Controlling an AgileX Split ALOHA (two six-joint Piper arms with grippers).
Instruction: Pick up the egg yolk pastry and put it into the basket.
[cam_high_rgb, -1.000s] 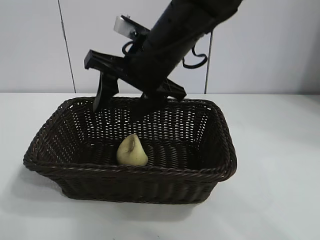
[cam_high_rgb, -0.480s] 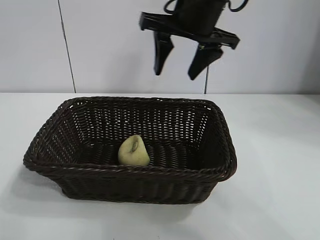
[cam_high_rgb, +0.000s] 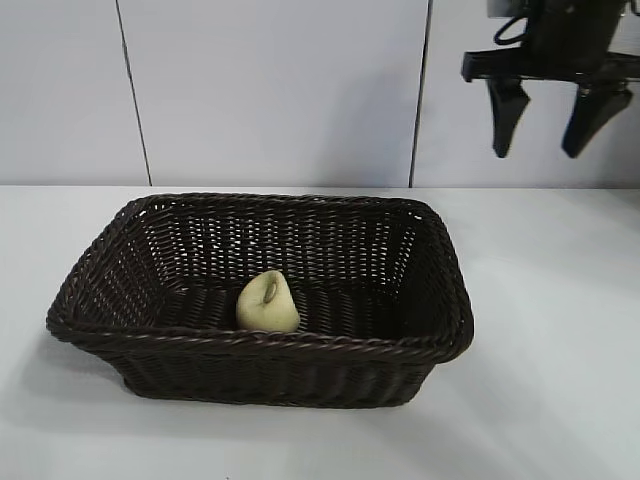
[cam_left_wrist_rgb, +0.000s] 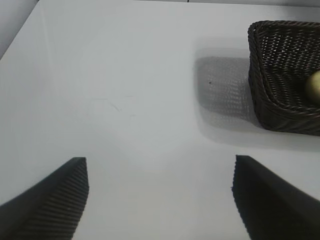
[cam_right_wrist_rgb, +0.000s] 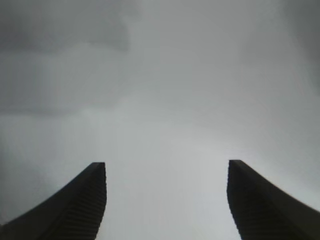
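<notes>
The pale yellow egg yolk pastry lies tilted on the floor of the dark brown wicker basket, near its front wall. High at the upper right of the exterior view, well clear of the basket, my right gripper hangs open and empty. The right wrist view shows its two dark fingers spread over bare white surface. My left gripper is open and empty over the white table, off to one side of the basket; a sliver of the pastry shows inside it there.
The white table spreads all round the basket. A pale panelled wall stands behind it.
My right gripper has risen out of the basket and swung away to the upper right, still open. The pastry stays in the basket, nearly unmoved.
</notes>
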